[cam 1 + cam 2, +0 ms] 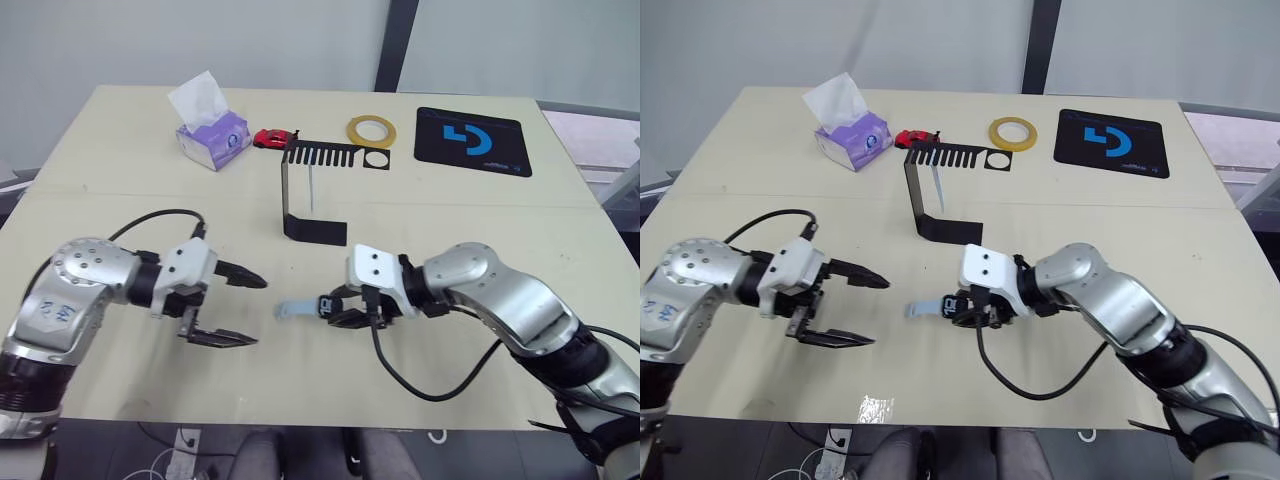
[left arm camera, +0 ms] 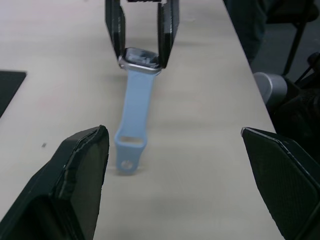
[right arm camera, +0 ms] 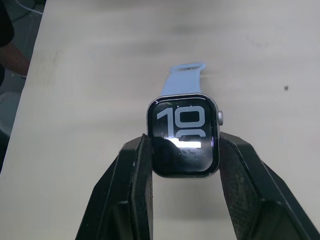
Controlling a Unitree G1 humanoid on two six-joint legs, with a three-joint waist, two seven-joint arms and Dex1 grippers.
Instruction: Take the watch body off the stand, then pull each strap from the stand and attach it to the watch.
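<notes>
Nearest my head camera, both arms reach over the near edge of the table [image 1: 120, 150], the largest thing I see. My right gripper [image 1: 345, 308] sits near the middle of that near edge, its two fingers clamped on the watch body [image 3: 184, 135]. My left gripper [image 1: 232, 308] hovers well apart from it toward the left edge, its fingers spread wide with nothing between them.

Along the far edge I see the black mat [image 1: 471, 140] toward the far right corner, a tissue pack [image 1: 212, 128] toward the far left, a yellow tape ring [image 1: 370, 129] between them, and a small red toy car [image 1: 274, 138] just beside the tissues. The stand [image 1: 315, 185] stands near the table's middle, foot toward me, slotted top plate toward the far edge. In the right eye view I can make out a thin pale strip [image 1: 939, 190] hanging under the comb slots; I cannot tell for sure that it is the second strap.

One strap [image 2: 134, 117] is fixed to the watch body. Its long axis runs from the right gripper toward the left gripper, roughly along the near edge, with the free rounded end resting on the table.

From the right wrist view I get the lit screen with large light digits, gripped at both sides; the head views show the digits only small. From the left wrist view I get the holes in the strap's free end.
</notes>
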